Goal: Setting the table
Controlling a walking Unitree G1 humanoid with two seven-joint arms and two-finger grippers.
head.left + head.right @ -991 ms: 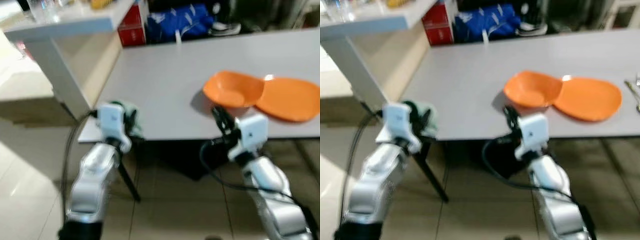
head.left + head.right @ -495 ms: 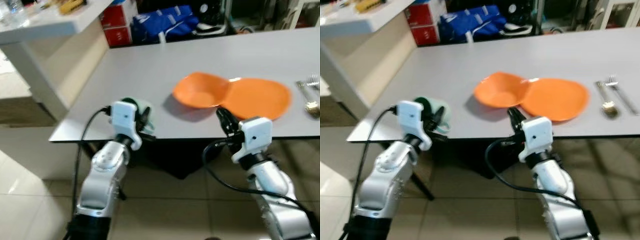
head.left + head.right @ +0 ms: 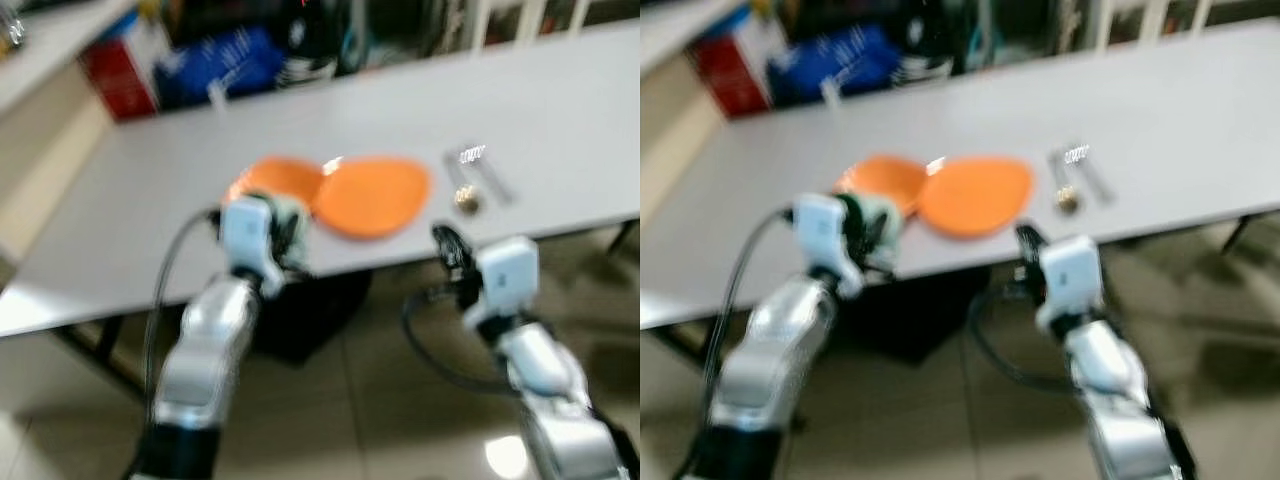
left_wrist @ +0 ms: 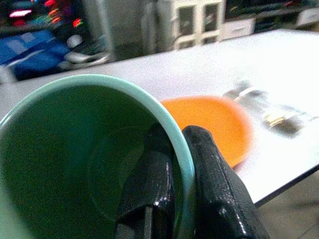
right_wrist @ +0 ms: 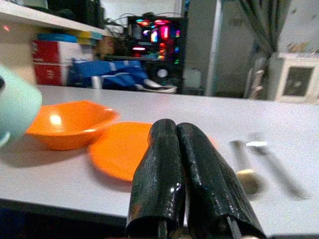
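Observation:
My left gripper (image 4: 178, 137) is shut on the rim of a pale green mug (image 4: 75, 149), one finger inside and one outside. It holds the mug (image 3: 880, 215) over the grey table's (image 3: 560, 120) near edge, just in front of an orange bowl (image 3: 275, 180). An orange plate (image 3: 372, 195) lies against the bowl's right side. A spoon (image 3: 463, 195) and a fork (image 3: 485, 170) lie right of the plate. My right gripper (image 5: 175, 127) is shut and empty, held at the table's edge in front of the plate (image 5: 119, 149) and spoon (image 5: 244, 172).
A blue bag (image 3: 215, 65) and a red box (image 3: 110, 60) sit at about table height beyond the table's far edge. A white counter (image 3: 40, 30) juts in at the far left. A white cabinet (image 5: 299, 79) stands in the background. Tiled floor lies under the table.
The whole view has swung right along the table, bringing the spoon and fork into sight. The left gripper with the mug now sits right beside the bowl, no longer at the table's left corner.

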